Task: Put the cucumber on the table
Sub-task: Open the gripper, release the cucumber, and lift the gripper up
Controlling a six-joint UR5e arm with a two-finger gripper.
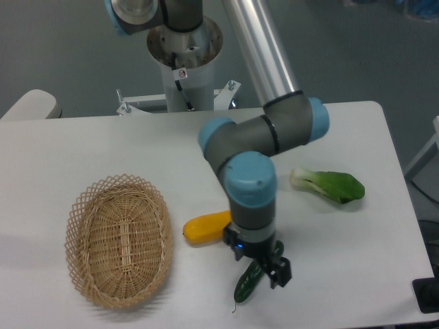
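Note:
The dark green bumpy cucumber (pixel 247 283) lies slanted near the front edge of the white table (pixel 357 260), its thin stem tip pointing toward the front. My gripper (pixel 264 267) points down at a slight tilt over the cucumber's upper right end, with black fingers (pixel 280 271) on either side of it. The jaws are open above that end. The cucumber is on the tabletop.
A yellow vegetable (pixel 206 227) lies just left of the gripper. An oval wicker basket (pixel 120 240) stands at the front left. A leafy green with a white stalk (pixel 329 185) lies to the right. The robot base (pixel 185 62) is at the back.

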